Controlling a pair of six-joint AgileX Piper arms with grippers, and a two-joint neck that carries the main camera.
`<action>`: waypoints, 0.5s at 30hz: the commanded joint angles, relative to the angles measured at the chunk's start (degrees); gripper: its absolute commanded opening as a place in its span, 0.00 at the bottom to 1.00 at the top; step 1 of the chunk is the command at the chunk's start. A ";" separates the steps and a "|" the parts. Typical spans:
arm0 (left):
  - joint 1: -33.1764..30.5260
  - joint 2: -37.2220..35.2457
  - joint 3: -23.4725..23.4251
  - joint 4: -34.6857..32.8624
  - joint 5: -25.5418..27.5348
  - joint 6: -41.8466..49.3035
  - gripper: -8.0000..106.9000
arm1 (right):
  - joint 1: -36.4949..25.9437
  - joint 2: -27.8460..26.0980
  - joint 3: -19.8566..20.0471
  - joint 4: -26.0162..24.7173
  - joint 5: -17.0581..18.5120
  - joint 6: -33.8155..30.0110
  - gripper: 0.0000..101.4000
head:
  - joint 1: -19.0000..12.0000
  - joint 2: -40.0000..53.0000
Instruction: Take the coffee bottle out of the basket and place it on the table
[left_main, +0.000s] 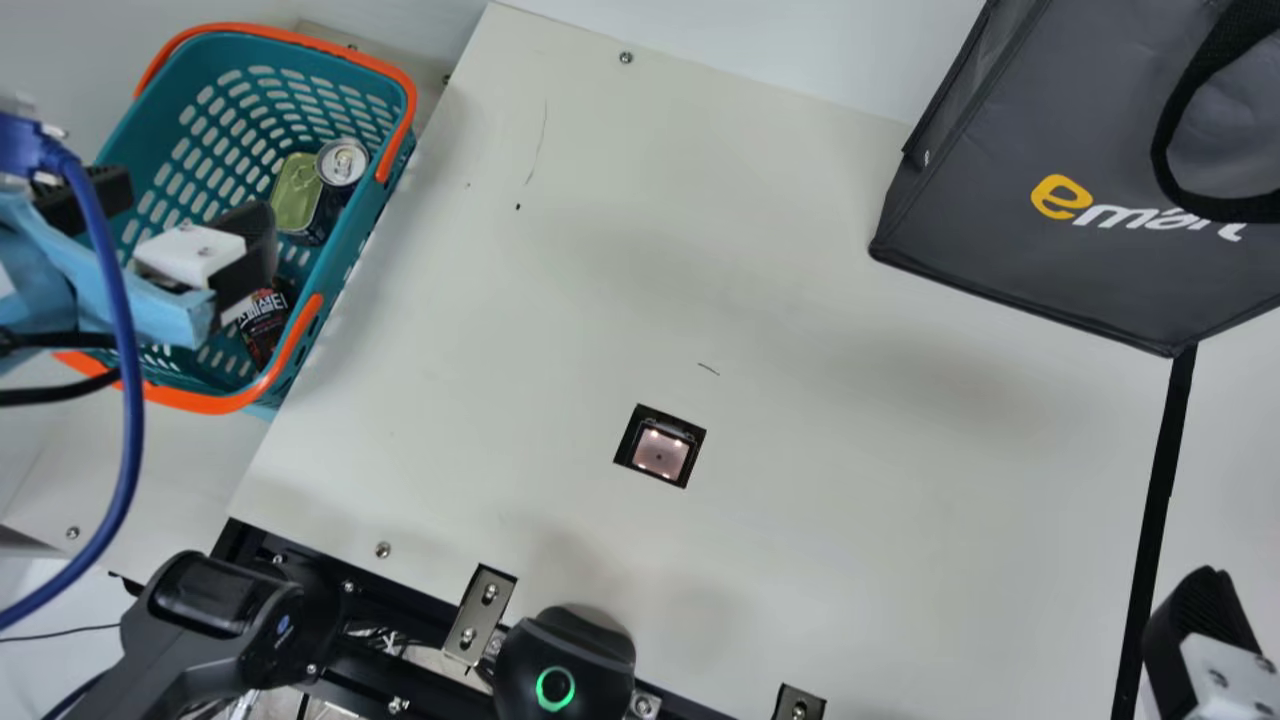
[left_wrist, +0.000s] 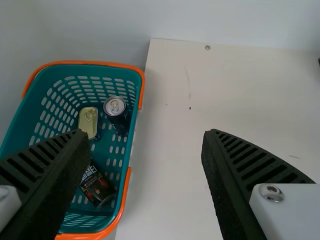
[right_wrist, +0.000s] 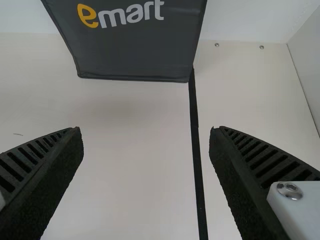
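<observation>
Two of our grippers stand wide open, and neither has hold of anything. Our left gripper (left_main: 195, 205) hangs over the teal basket (left_main: 300, 60), its fingers well parted. What looks like the coffee bottle (left_main: 265, 315), partly hidden from us in the main view, lies on its side in the basket, at the end nearer our arm mounts. Towards the other end we see a dark can (left_main: 342, 162) standing upright beside a gold-lidded tin (left_main: 297, 192). Our right gripper (left_main: 1200, 630) is over the right side of the table (left_main: 780, 210), near a grey bag (left_main: 980, 200) with black handles.
</observation>
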 joint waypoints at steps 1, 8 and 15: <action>1.16 0.53 -0.20 -0.15 -0.26 -0.16 0.85 | 0.00 0.00 0.00 0.00 0.00 0.00 0.90 | -1.48 0.14; 6.24 3.03 -0.73 -1.38 -2.06 0.61 0.85 | 0.00 0.00 0.00 0.00 0.00 0.00 0.90 | -1.48 0.14; 12.33 5.41 -0.65 -3.83 -4.08 3.58 0.85 | 0.00 0.00 0.00 0.00 0.00 0.00 0.90 | -1.48 0.14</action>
